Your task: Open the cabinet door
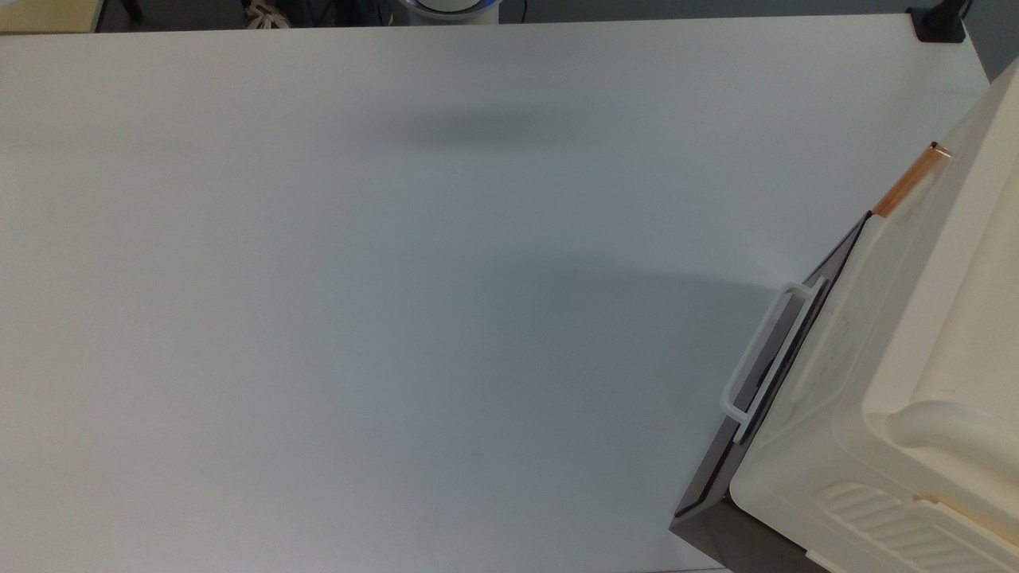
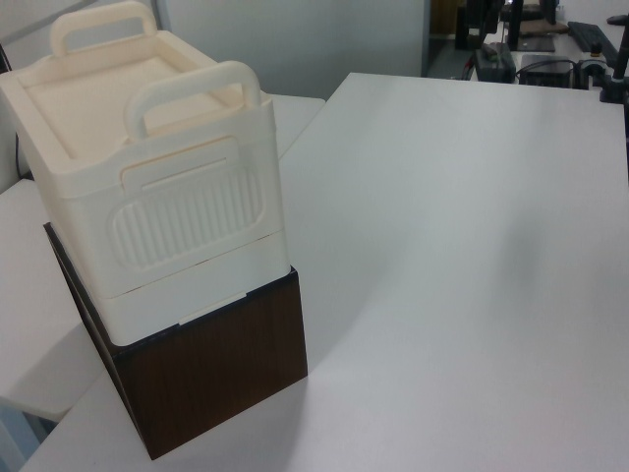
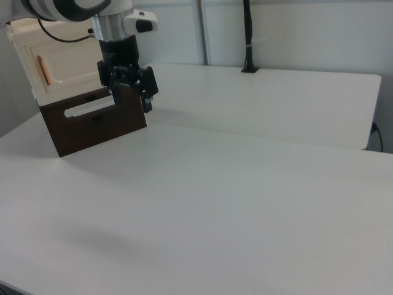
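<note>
The cabinet is a cream plastic box (image 2: 157, 197) stacked on a dark brown base (image 2: 211, 379). Its cream door (image 3: 64, 67) faces the right view, closed flat, with a copper-orange strip (image 3: 40, 66) near the right view's left edge of the panel. From above, the strip (image 1: 911, 180) shows at the box's edge, toward the upper right. My gripper (image 3: 132, 106) hangs in front of the cabinet, just to the right view's right of the door and high above the table. Its fingers (image 3: 116, 101) are open with nothing between them.
Below the door a dark panel carries a white bar handle (image 1: 764, 354) (image 3: 89, 109), far from my fingers. A black clamp post (image 3: 247, 37) stands at the table's far edge. The white table (image 1: 398, 318) stretches wide in front of the cabinet.
</note>
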